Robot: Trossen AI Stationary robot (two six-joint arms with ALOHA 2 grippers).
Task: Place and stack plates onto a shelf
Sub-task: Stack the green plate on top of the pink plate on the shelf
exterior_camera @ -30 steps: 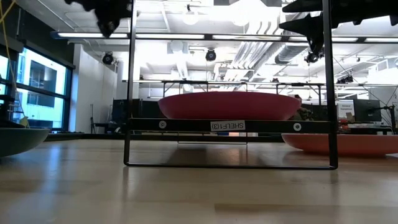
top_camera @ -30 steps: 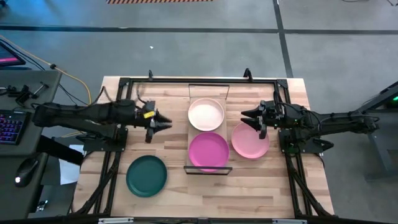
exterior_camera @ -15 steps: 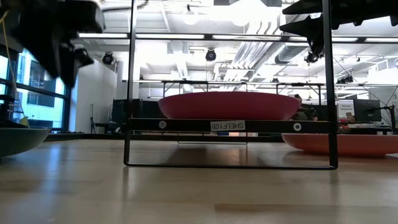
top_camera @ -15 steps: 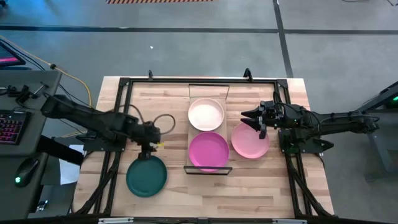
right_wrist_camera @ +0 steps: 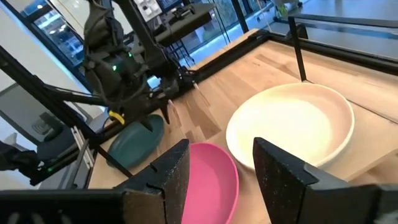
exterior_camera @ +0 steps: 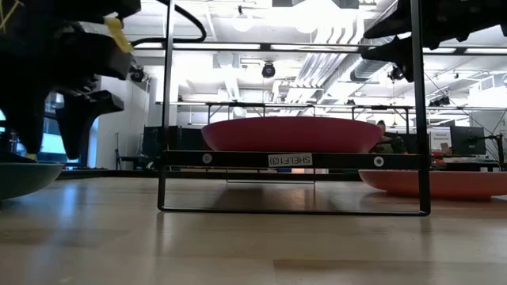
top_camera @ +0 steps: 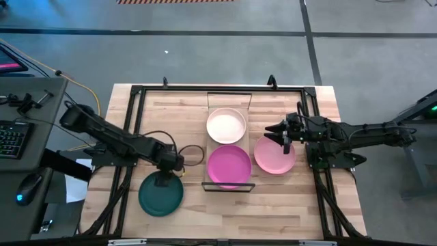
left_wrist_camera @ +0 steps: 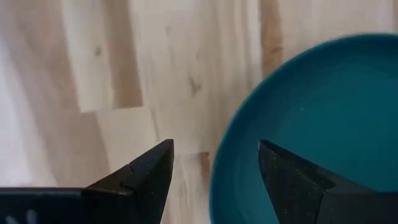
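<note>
Green plate [left_wrist_camera: 323, 124] cut off by the left wrist view's edge; in the low view, only its rim [exterior_camera: 28, 178] shows.

Both arms are dark, near-black, built of slim jointed segments. The left arm [top_camera: 116, 140] carries a black cable looping out just behind its gripper [top_camera: 162, 180], and a small yellow tag sits just above the fingers. The fingers [left_wrist_camera: 140, 174] are matte black, wedge-shaped, tapering to blunt tips. The right gripper [top_camera: 285, 141] has the same dark fingers [right_wrist_camera: 283, 171], faintly speckled.
</note>
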